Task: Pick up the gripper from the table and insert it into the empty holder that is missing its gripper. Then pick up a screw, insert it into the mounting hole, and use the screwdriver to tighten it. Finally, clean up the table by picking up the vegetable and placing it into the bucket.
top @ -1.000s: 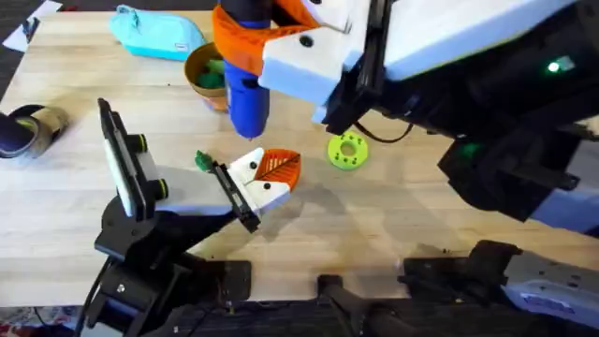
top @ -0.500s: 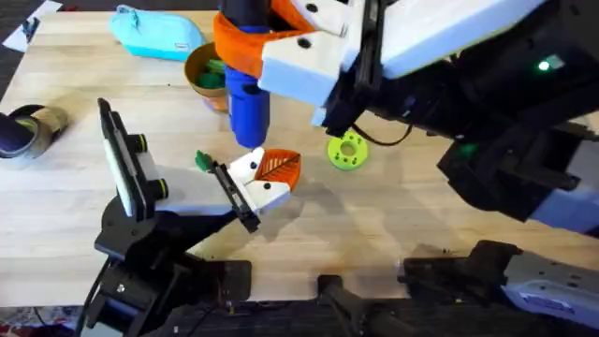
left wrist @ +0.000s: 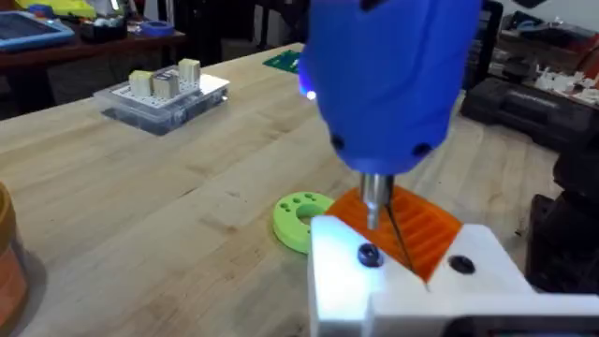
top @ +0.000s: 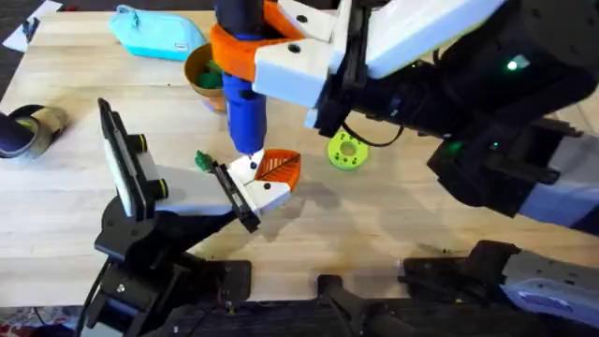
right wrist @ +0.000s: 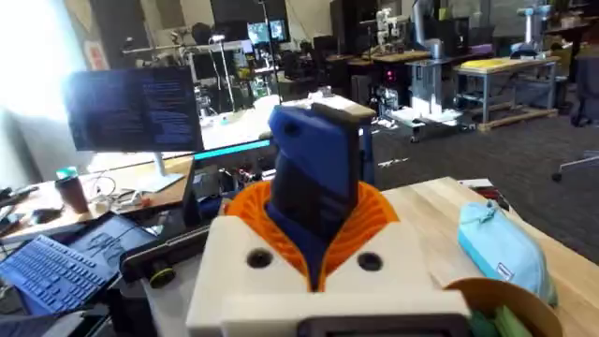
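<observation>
My right gripper (top: 245,49) reaches across the table, shut on the blue screwdriver (top: 247,117) and holding it upright; its orange pads clamp the blue body (right wrist: 316,201). The metal bit (left wrist: 374,198) stands just above a dark screw (left wrist: 368,255) in the white gripper (top: 264,187) with the orange ribbed face (left wrist: 426,225). That gripper sits at the end of the holder's (top: 126,178) white arm at the lower left. The orange bucket (top: 198,86) stands behind the screwdriver with a green vegetable (top: 214,67) inside it.
A green round disc with holes (top: 346,151) lies right of the mounted gripper. A teal pouch (top: 159,34) lies at the back, a tape roll (top: 28,129) at the left edge. A clear box with blocks (left wrist: 164,94) sits farther off.
The right arm has lowered the screwdriver and shifted it slightly left, bringing its tip down onto the mounted white gripper. The holder has not moved.
</observation>
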`<action>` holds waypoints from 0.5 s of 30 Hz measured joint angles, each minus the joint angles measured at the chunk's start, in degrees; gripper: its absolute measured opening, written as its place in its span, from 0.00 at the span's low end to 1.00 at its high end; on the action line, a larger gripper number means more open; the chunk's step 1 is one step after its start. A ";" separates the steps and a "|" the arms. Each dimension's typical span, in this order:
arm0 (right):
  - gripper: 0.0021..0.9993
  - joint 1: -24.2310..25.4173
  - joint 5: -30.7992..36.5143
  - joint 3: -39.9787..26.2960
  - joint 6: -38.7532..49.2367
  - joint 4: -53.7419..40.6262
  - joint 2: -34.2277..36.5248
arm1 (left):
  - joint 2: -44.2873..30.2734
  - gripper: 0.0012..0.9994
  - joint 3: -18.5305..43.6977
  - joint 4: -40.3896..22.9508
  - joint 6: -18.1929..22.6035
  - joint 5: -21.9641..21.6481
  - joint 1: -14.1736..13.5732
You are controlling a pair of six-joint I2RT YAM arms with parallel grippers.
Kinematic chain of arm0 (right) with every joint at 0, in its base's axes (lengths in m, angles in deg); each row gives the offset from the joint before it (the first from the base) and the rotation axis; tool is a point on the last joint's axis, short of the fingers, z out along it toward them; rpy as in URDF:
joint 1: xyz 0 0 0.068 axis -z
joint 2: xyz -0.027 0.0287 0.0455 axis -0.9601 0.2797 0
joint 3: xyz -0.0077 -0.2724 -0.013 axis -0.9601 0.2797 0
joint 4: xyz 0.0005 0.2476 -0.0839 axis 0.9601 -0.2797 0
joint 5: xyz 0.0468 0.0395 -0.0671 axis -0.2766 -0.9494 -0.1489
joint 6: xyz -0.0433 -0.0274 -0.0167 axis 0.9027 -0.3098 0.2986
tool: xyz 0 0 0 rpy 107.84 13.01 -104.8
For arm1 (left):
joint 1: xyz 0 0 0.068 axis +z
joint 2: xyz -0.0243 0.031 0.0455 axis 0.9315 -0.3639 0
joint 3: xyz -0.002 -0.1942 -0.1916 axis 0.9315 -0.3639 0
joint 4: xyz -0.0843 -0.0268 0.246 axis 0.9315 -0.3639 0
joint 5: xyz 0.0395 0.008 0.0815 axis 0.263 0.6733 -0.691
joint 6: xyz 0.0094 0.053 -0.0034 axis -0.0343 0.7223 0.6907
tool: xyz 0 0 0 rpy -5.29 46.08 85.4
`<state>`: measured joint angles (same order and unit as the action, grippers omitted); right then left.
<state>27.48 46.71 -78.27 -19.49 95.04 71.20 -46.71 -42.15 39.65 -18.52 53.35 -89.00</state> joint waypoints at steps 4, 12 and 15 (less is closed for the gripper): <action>0.02 0.00 0.00 0.00 -0.03 -0.02 -0.01 | 0.00 0.02 0.00 0.00 0.00 0.00 0.00; 0.02 0.00 -0.01 0.00 -1.50 -0.16 1.44 | 0.00 0.02 0.00 0.00 0.00 0.00 0.00; 0.02 0.00 0.00 0.00 -1.68 -0.18 1.53 | 0.00 0.02 0.00 0.00 0.00 0.00 0.00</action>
<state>27.48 46.71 -78.27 -21.17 94.86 72.73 -46.71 -42.15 39.65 -18.52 53.35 -89.00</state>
